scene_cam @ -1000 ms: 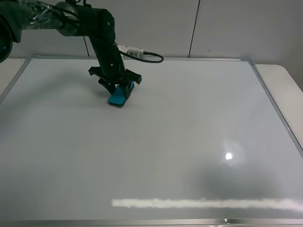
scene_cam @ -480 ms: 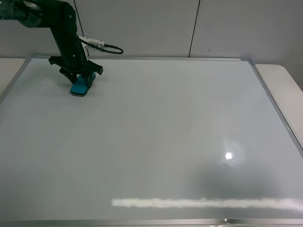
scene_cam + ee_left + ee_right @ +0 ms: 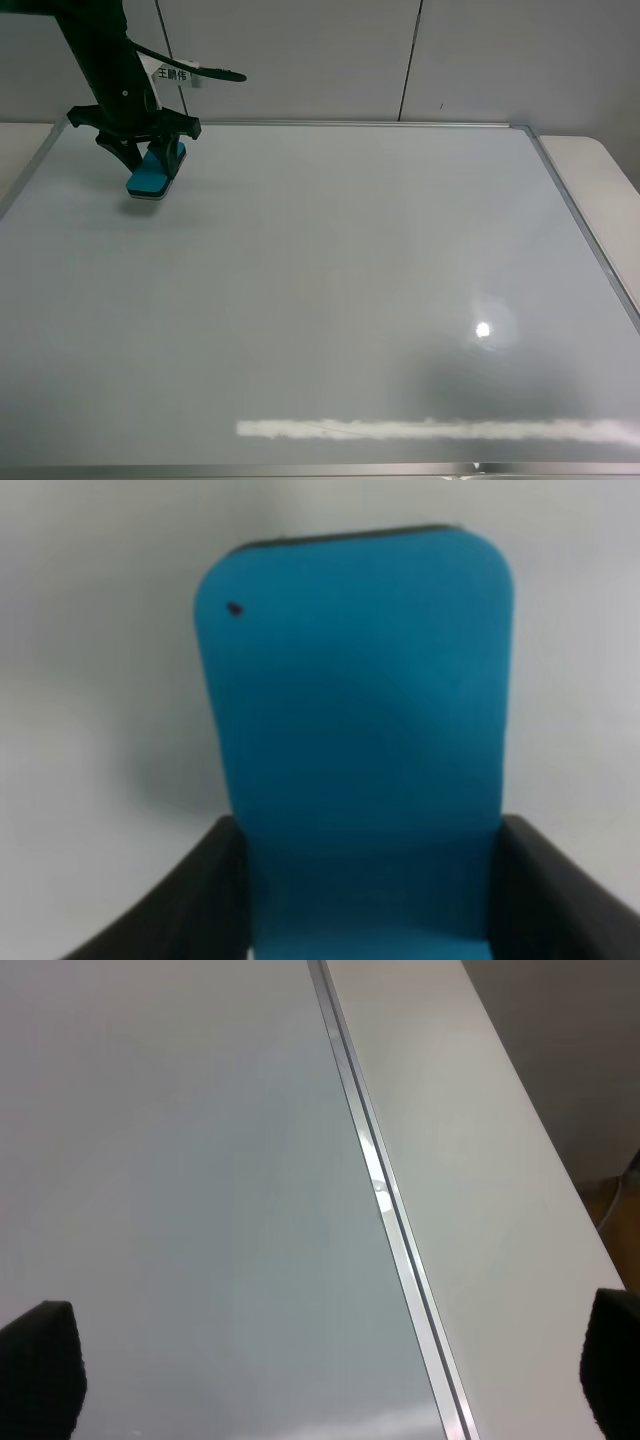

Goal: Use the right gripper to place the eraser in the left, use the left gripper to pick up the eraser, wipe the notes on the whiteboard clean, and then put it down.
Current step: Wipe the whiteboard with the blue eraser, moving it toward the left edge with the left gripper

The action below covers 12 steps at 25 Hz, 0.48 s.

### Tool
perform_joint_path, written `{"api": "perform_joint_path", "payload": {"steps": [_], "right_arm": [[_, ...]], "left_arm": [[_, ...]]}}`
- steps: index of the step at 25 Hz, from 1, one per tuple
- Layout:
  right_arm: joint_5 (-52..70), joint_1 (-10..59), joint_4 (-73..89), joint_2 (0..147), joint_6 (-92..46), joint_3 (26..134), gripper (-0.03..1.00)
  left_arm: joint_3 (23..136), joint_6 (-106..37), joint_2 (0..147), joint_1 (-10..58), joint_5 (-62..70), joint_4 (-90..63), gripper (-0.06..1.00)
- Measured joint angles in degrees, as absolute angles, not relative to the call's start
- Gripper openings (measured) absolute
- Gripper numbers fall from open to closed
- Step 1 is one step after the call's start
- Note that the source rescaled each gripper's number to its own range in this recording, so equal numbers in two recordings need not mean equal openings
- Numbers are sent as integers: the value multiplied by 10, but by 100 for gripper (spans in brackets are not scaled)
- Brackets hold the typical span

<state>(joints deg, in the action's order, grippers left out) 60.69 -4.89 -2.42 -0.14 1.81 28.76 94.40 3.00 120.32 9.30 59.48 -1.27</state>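
While the exterior high view takes in the whole whiteboard (image 3: 340,300) with its thin silver frame, it shows the left gripper (image 3: 145,160) only as a dark claw near the far left corner, with a white tag (image 3: 172,73) and a black cable (image 3: 205,72) on the arm above it. From there the eraser (image 3: 153,173) is a small teal block tilted under the claw, its lower end above the board surface; it does not touch. The left wrist view fills in the grip: the left jaws are clamped on the eraser (image 3: 355,730), one black finger (image 3: 190,900) pressed against each long side, and a thin dark felt edge shows at the block's far end, with a tiny dark speck on its teal face. The right gripper (image 3: 330,1370) lies outside the exterior high view; the right wrist view alone shows its two dark fingertips (image 3: 40,1365) spread wide apart, holding nothing, above the whiteboard's metal edge and the pale table (image 3: 480,1160) beside it. No red notes show on the board in any view
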Motion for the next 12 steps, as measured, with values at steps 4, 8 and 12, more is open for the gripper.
{"api": "perform_joint_path", "payload": {"steps": [4,8,12], "right_arm": [[607,-49,-24,-1,18,288,100],[607,-49,-24,-1,18,288,100],[607,-49,-24,-1,18,288,100]], "left_arm": [[817,30,1132,73,520,-36,7],[710,34,1072,58,495,-40,7],[616,51,1034,58,450,-46,7]]}}
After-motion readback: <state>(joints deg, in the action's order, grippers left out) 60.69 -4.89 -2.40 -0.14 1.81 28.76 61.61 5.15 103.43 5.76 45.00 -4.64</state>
